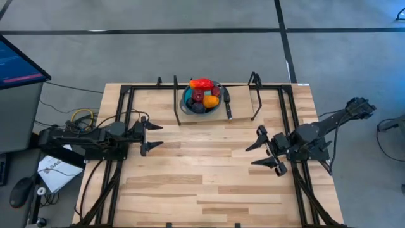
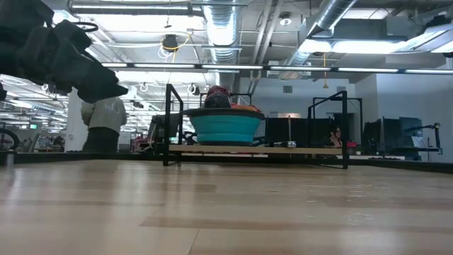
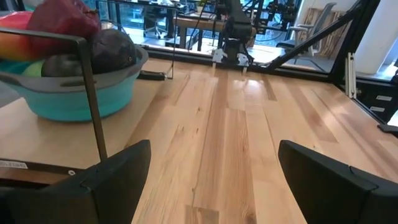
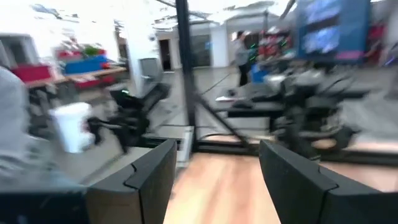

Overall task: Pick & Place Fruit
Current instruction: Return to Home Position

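Fruit [image 1: 202, 94]: heaped in the round blue bowl [image 1: 184, 102], red, orange, maroon and dark pieces showing above the rim, one large red piece on top. None seen loose anywhere on the table [image 1: 209, 190]. Too tightly stacked to count the pieces.

Bowl: set on a low wooden shelf [image 1: 243, 104] in a black frame, at the middle of the table's far edge. Just beside the bowl on that shelf, toward the table's right edge: a black knife [image 1: 226, 106], lying flat, apart from the fruit.

Left gripper [image 1: 159, 135]: low over the boards near the table's left edge, about midway between near and far edges, pointed inward, fingers spread wide, nothing between them. Right gripper [image 1: 252, 156]: near the right edge, likewise pointed inward, fingers parted and empty. Both well apart from the shelf and from each other.

Judged from this layout: picking and placing done, with every visible piece in the bowl and the knife put up. Left to do, at most: drawing the two arms fully back to rest. Nothing to carry and nothing in the way, so little risk.
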`<state>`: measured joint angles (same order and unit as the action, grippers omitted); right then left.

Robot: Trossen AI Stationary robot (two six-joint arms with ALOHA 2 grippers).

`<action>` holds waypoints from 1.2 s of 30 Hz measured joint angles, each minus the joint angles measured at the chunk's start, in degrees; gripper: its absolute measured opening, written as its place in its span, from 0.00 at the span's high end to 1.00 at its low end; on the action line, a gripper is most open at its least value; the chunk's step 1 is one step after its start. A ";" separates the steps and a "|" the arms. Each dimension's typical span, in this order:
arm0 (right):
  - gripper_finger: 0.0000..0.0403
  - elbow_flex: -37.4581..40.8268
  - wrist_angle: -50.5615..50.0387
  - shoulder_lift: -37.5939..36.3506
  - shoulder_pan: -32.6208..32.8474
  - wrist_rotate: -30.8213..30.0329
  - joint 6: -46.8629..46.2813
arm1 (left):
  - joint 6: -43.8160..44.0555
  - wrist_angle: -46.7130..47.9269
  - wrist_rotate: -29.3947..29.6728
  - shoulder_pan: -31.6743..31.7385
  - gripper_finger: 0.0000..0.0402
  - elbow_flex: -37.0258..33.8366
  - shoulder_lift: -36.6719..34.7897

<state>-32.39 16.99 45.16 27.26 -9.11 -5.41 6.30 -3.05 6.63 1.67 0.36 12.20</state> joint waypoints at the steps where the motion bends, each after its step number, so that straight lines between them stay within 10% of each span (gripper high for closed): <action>1: 0.45 1.07 0.73 -1.01 -1.05 0.01 1.93 | -0.01 -0.02 0.00 0.00 0.14 0.00 -0.01; 15: 0.45 27.42 23.80 -16.14 -22.90 6.59 3.62 | -0.02 -0.94 -0.02 0.00 0.14 0.00 -0.04; 36: 0.45 31.96 -12.34 -45.02 -27.74 9.33 -2.12 | 0.00 -1.45 -0.04 0.04 0.14 0.00 0.23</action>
<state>-0.43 4.65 0.14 -0.48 0.21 -7.54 6.30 -4.51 6.59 1.71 0.36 12.43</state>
